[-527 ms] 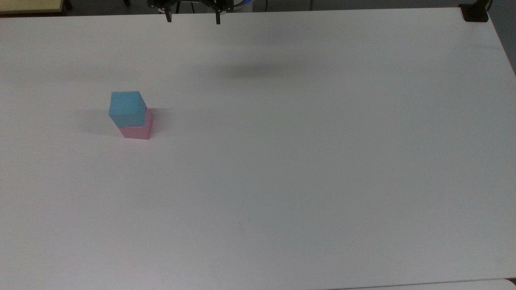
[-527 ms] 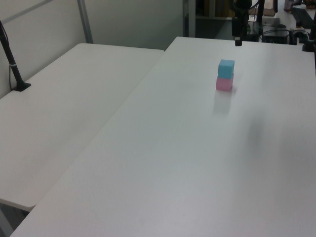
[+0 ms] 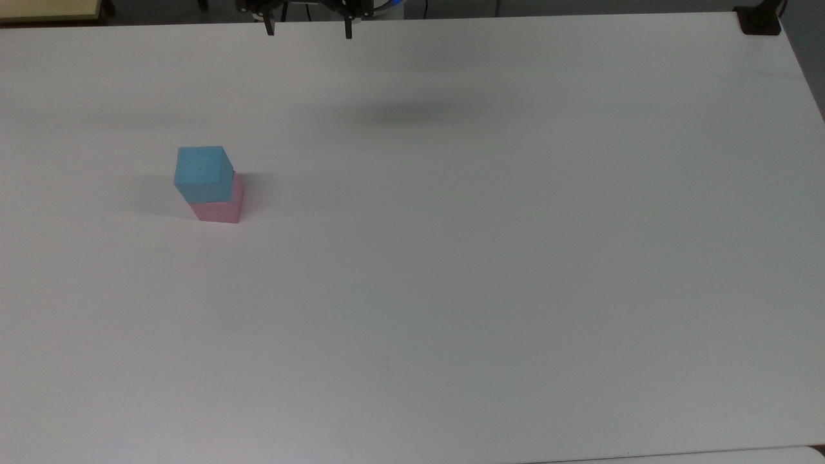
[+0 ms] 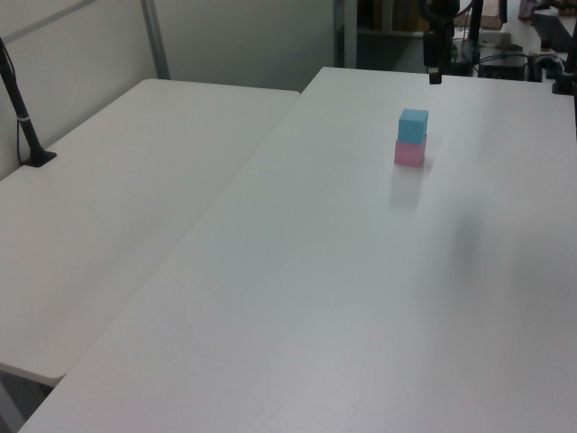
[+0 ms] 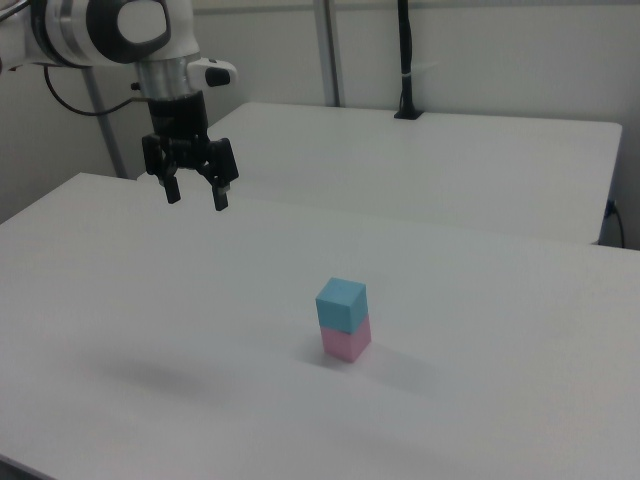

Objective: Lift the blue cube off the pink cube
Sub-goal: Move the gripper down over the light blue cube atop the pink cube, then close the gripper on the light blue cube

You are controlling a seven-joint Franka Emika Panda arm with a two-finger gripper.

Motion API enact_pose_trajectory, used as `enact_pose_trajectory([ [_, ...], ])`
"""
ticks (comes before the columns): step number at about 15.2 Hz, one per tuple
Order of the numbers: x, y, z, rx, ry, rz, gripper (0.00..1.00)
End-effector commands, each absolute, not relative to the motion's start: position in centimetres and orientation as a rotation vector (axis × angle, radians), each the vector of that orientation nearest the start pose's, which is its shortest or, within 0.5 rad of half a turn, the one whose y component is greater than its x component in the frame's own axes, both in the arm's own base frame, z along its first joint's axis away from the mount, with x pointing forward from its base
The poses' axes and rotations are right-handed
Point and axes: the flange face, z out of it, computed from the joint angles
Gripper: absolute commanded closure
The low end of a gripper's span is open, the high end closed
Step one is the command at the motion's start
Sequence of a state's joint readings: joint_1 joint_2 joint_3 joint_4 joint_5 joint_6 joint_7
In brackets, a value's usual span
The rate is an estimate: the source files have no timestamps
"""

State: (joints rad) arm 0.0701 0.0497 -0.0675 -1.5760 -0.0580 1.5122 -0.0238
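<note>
The blue cube [image 3: 202, 173] sits on top of the pink cube [image 3: 220, 205], slightly offset, on the white table [image 3: 451, 258]. The same stack appears as blue cube [image 4: 413, 125] over pink cube [image 4: 409, 153], and as blue cube [image 5: 341, 303] over pink cube [image 5: 346, 340]. My gripper [image 5: 196, 196] hangs open high above the table, well to the right view's left of the stack, holding nothing. At the top view's upper edge the gripper [image 3: 309, 30] shows its two black fingertips [image 3: 269, 28] wide apart. In the left view the gripper [image 4: 435, 76] hangs nearer the camera than the cubes.
A second white table [image 4: 117, 198] adjoins on the left view's left. A black post [image 4: 22, 113] is clamped to it, and the same black post [image 5: 405, 60] shows in the right view. A dark clamp [image 3: 759, 20] sits at the top view's upper right corner.
</note>
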Motion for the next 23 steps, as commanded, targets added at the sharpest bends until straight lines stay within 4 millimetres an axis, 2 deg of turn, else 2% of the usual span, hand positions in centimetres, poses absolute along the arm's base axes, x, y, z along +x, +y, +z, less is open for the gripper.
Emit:
enact_pose_trajectory([
  [1, 56.0, -0.5, 59.4, -3.199, -0.043, 0.173, 0.00],
  [5, 56.7, -2.4, 59.2, -3.198, -0.046, 0.125, 0.00],
  [7, 57.5, -5.4, 59.0, -3.204, -0.025, 0.048, 0.00],
  [10, 59.1, -10.6, 56.4, -3.228, -0.020, 0.017, 0.00],
  [15, 61.9, -16.5, 49.4, -3.265, -0.035, 0.006, 0.00],
  [17, 62.7, -17.1, 46.4, -3.280, -0.071, 0.020, 0.00],
  [21, 63.8, -17.3, 42.2, -3.294, -0.091, 0.064, 0.00],
  [23, 64.2, -17.1, 40.7, -3.296, -0.100, 0.087, 0.00],
])
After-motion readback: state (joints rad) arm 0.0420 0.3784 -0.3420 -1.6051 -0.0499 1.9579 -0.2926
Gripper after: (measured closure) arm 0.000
